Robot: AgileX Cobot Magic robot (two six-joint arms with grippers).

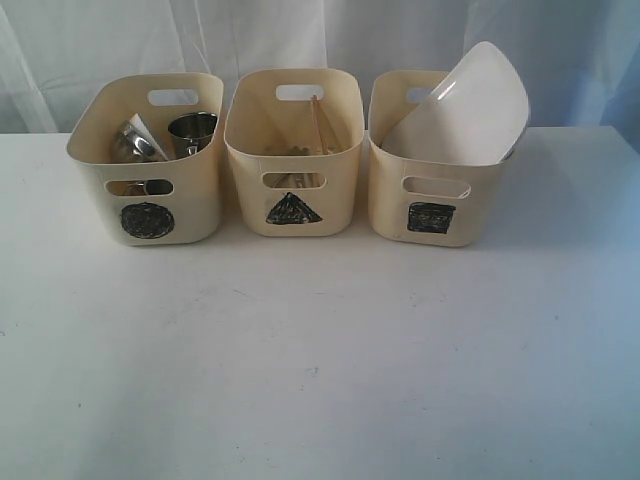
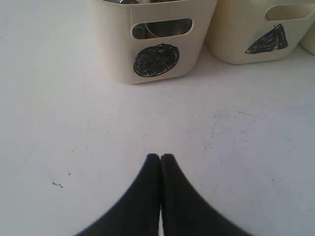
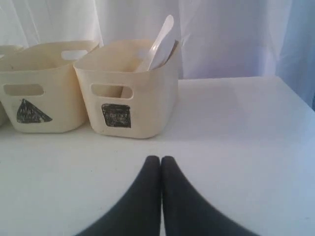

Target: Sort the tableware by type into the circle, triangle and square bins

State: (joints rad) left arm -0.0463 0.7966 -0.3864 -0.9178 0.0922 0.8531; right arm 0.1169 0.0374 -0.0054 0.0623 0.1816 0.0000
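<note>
A flat white matte table top point(image 1: 320, 380) is seen across the lower part of the exterior view. A few small dark specks point(image 2: 57, 184) are found on its surface in the left wrist view. Behind the table, a white pleated fabric curtain point(image 1: 90, 50) is hung as a backdrop, and a bluish tint is shown on its right side. The scene is lit softly, and only faint shadows are cast.

The white desk point(image 1: 320, 360) carries three cream bins, upright in a row near its back edge: the circle bin point(image 1: 200, 205) on the left, the triangle bin point(image 1: 335, 190) in the middle, the square bin point(image 1: 385, 205) on the right, each just beside the next
</note>
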